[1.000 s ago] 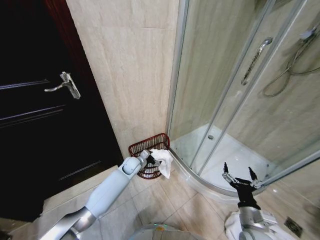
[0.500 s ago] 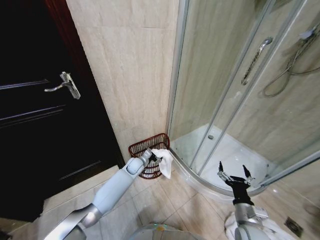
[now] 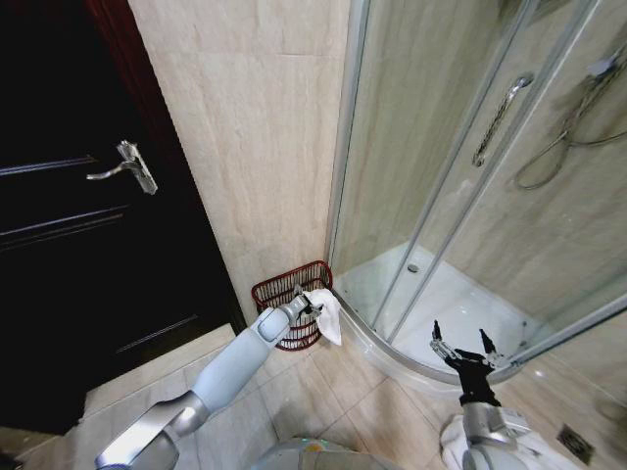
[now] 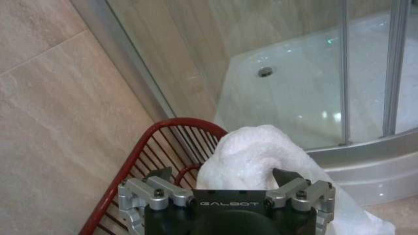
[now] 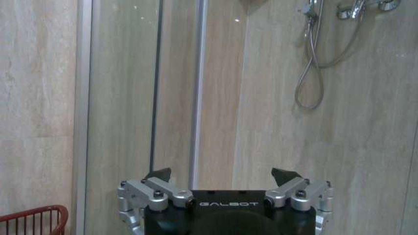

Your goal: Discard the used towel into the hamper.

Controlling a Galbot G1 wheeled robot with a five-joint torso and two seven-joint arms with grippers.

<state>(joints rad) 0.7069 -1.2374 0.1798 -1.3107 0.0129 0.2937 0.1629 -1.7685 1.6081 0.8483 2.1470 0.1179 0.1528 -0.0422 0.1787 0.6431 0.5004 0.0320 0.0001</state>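
The reddish-brown slatted hamper [image 3: 291, 297] stands on the floor against the tiled wall, beside the shower's corner. My left arm reaches down to it, and my left gripper [image 3: 310, 303] hovers at its rim on the shower side. In the left wrist view the fingers [image 4: 158, 175] stand wide apart. The white towel [image 4: 260, 152] bulges up between them, leaning on one finger, with a gap to the other. The towel [image 3: 328, 316] hangs down outside the hamper's rim [image 4: 175, 126]. My right gripper [image 3: 462, 347] waits open and empty, low by the shower tray.
A glass shower enclosure [image 3: 441, 186] with a raised white tray [image 3: 446, 304] is to the right of the hamper. A dark door [image 3: 69, 225] with a metal handle [image 3: 125, 166] is on the left. A shower hose [image 5: 312, 58] hangs on the wall.
My left arm has stretched farther forward, its gripper open at the towel on the hamper's rim. My right gripper sank slightly; it stays open.
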